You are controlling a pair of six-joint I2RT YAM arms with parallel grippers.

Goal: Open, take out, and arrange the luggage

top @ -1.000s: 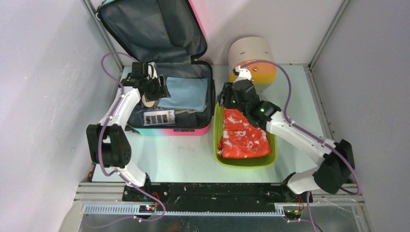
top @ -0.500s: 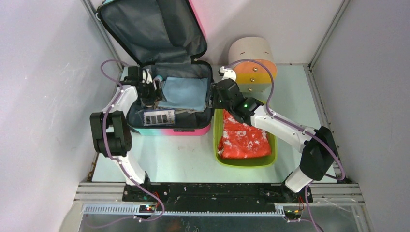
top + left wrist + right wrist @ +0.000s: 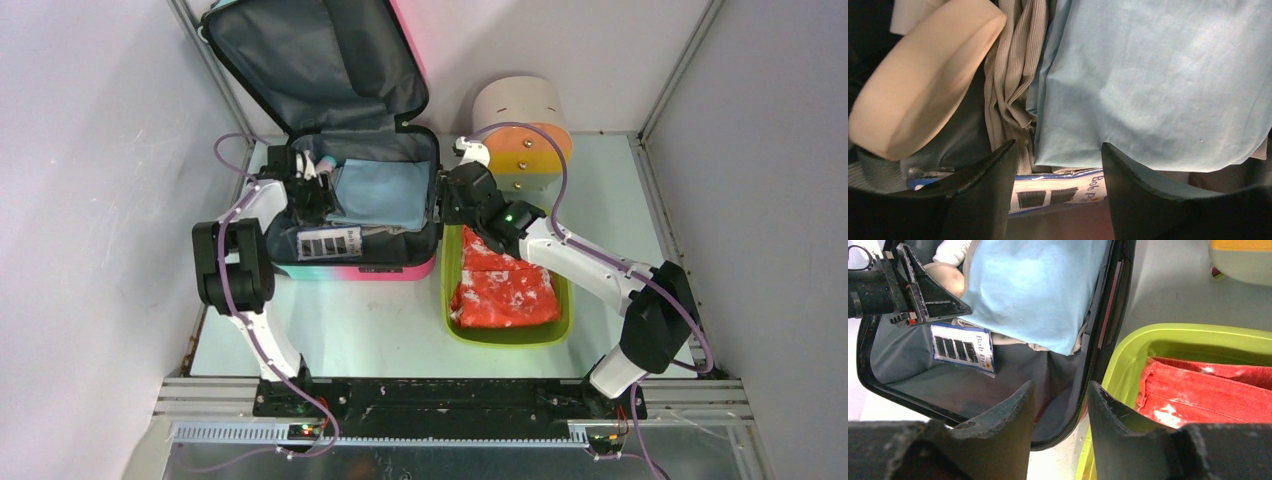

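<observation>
Right arm swung off the lime-green tray (image 3: pixel 566 300) toward the suitcase since a second ago; left gripper (image 3: pixel 308 190) dropped deeper into the case. Almost no change over the last half second.

Luggage (image 3: pixel 310 60) sits upper left of the top view, lid propped open against the back wall, base flat on the table (image 3: pixel 370 320). Inside: folded light-blue cloth (image 3: pixel 380 192) on top, beige ribbed garment (image 3: pixel 1013 70) under its left edge, cream oval pad (image 3: pixel 923 75) further left, and a labelled packet (image 3: pixel 328 241) at the near edge.

Left gripper: jaws spread, nothing between them, hovering just above the seam of blue cloth and ribbed garment.

Right gripper (image 3: pixel 452 195): jaws released and empty, hanging over the case's right zipper wall, between case and tray. That wall stands between it and the blue cloth.

Tray is just right of the case and holds a red patterned cloth (image 3: pixel 505 280). Beige cylinder (image 3: pixel 520 120) stands behind the tray, upper centre.
</observation>
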